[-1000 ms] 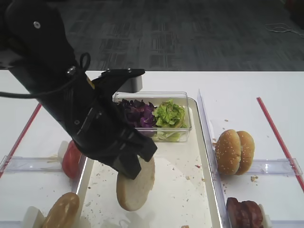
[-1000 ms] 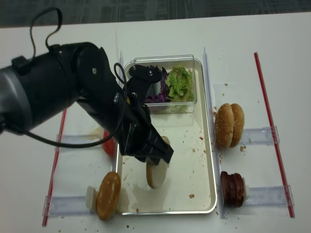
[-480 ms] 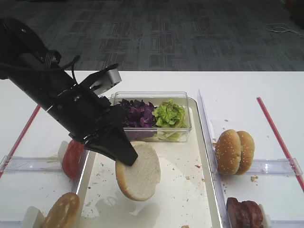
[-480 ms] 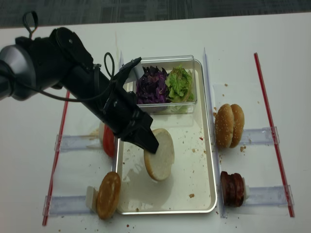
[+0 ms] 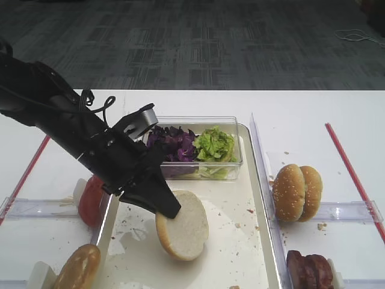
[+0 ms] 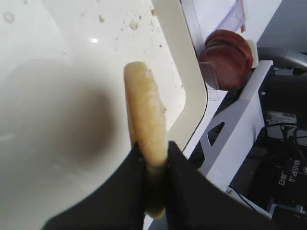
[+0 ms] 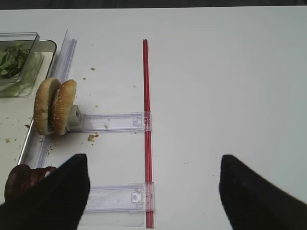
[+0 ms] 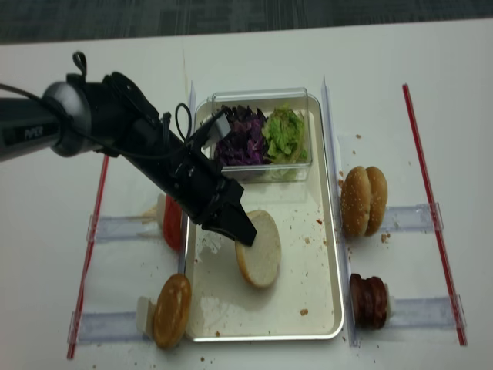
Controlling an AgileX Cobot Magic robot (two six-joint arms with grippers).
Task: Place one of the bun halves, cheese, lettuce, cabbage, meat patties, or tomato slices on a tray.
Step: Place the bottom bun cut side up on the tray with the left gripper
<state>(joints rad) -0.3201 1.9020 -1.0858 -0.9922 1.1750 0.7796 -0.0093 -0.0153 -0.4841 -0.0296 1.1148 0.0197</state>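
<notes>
Left hand (image 5: 165, 208) clenched on round bun half (image 5: 183, 226) – pale cut face up, over crumb-speckled tray (image 5: 240, 253)

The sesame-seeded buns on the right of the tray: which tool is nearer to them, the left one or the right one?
Left. In the right wrist view the sesame-seeded buns lie well ahead of the right tool, to its left. The left tool is over the tray, gripping a bun half.
</notes>
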